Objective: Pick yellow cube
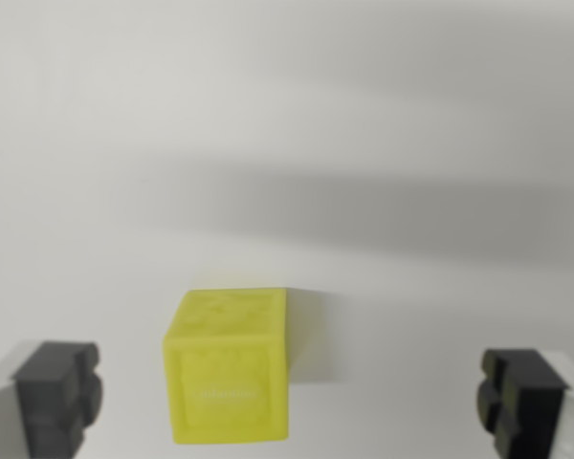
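A yellow cube (228,368) with embossed faces rests on the white surface in the lower middle of the wrist view. My gripper (287,402) is open, its two dark fingertips at the bottom corners: one pad (57,397) on the wrist view's left, the other pad (521,402) on the wrist view's right. The cube lies between them, nearer the left pad, with a clear gap on each side and nothing touching it. The picture is slightly blurred.
A plain white tabletop (287,143) fills the view, crossed by broad soft grey shadows (364,215) above the cube.
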